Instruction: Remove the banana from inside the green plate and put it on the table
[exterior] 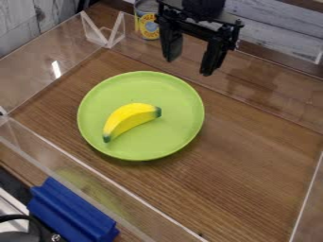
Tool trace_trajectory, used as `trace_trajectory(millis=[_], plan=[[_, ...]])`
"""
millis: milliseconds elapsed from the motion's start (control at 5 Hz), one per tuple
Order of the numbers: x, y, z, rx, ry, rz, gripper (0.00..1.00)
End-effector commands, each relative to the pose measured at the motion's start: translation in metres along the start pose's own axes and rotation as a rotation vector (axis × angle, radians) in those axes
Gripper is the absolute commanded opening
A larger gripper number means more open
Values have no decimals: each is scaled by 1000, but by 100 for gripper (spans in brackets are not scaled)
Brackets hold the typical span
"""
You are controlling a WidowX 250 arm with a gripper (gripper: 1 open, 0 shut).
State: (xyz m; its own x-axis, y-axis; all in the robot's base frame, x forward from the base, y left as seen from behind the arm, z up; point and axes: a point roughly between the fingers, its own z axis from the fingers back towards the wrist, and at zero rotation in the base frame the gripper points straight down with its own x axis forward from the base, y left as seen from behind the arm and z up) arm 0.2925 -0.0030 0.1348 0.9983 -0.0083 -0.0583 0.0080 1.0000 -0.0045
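A small yellow banana (130,120) with dark green tips lies inside the round lime-green plate (177,95), a little left of its middle. The plate rests on the brown wood-grain table (246,156). My gripper (190,59) hangs above the table beyond the plate's far rim, fingers pointing down. Its two dark fingers (212,57) stand wide apart with nothing between them, so it is open. It touches neither the plate nor the banana.
Clear acrylic walls (76,180) border the table on all sides. A blue ridged block (74,216) sits outside the near wall at the bottom left. A yellow-labelled object (149,23) stands behind the gripper at the back.
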Motion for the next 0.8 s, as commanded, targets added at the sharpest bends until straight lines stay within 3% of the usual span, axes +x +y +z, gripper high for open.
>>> trace_trajectory(millis=[0,400,600], plan=[[-7,9,-7,3,6,-62,100],[-26,36,-19,11,-6,-255,100],[-33,50,-24,13,-16,-285,100]])
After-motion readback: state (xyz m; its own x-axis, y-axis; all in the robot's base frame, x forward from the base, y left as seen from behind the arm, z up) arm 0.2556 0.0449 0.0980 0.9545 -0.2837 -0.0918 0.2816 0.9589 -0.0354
